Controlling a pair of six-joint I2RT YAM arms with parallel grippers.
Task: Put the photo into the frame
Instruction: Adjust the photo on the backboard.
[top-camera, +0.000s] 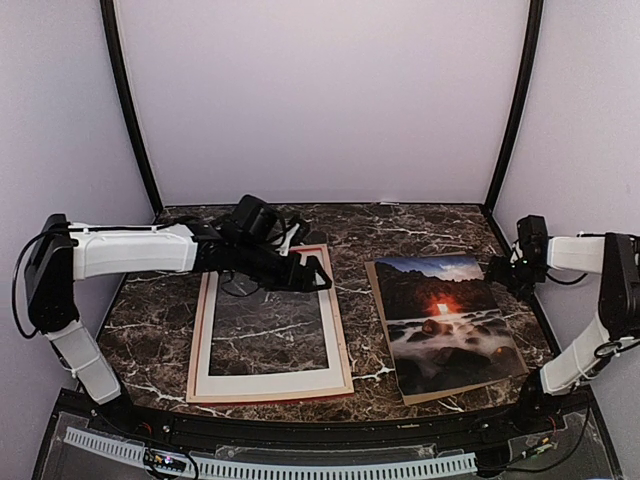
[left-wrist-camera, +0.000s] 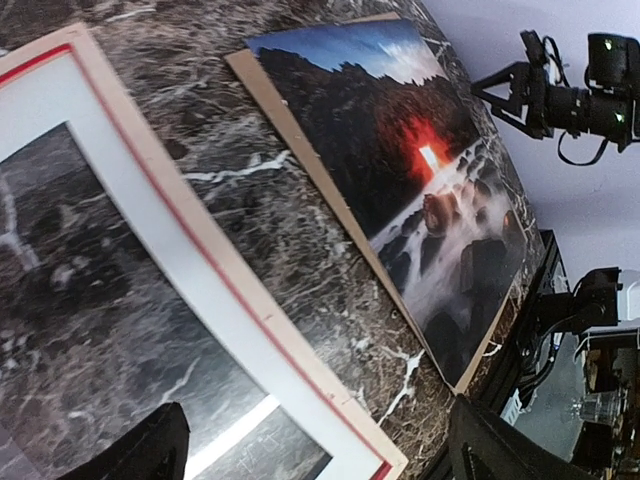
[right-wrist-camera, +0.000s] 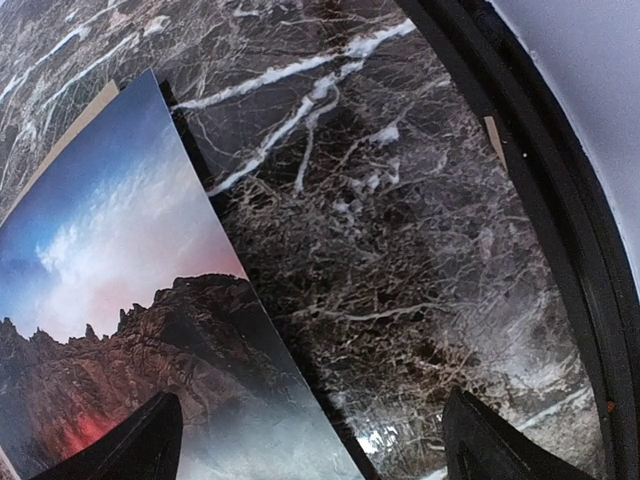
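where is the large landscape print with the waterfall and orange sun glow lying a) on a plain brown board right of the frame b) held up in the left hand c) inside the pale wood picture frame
a: the landscape print lies on the plain brown board, marble tabletop showing between it and the pale wood picture frame.

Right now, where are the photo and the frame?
the photo (top-camera: 448, 325), top view, on the middle of the picture.
the frame (left-wrist-camera: 233, 250), left wrist view, on its pale rail.
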